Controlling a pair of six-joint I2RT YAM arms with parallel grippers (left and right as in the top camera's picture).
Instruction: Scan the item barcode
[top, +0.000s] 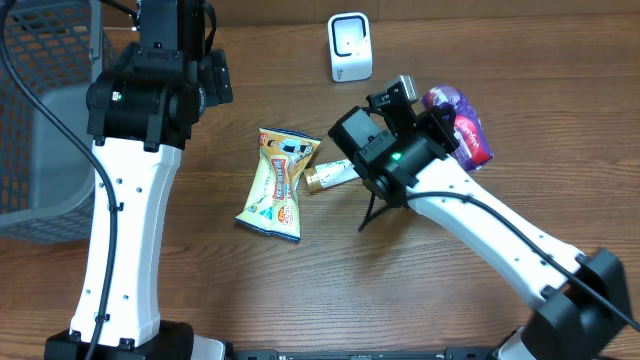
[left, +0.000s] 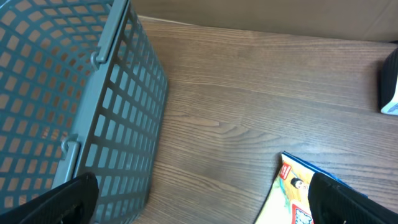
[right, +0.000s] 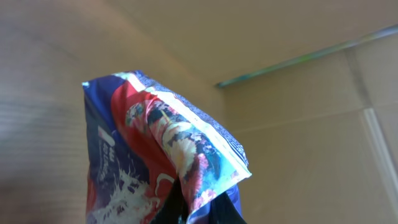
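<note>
The item, a purple and red snack bag (top: 462, 128), is held off the table at the right of the overhead view, with my right gripper (top: 436, 128) shut on it. The right wrist view shows the crumpled bag (right: 143, 162) pinched between the dark fingers of the right gripper (right: 199, 211), with cardboard behind it. No barcode shows on the bag. A white barcode scanner (top: 350, 47) stands at the back centre, to the left of the bag and farther back. My left gripper (left: 202, 208) hangs open over bare wood between the basket and a yellow bag, holding nothing.
A yellow snack bag (top: 275, 185) lies mid-table, its corner also in the left wrist view (left: 292, 193). A small gold-capped bottle (top: 330, 175) lies beside it. A grey mesh basket (top: 40, 140) stands at the left edge (left: 74, 99). A cardboard wall closes the back.
</note>
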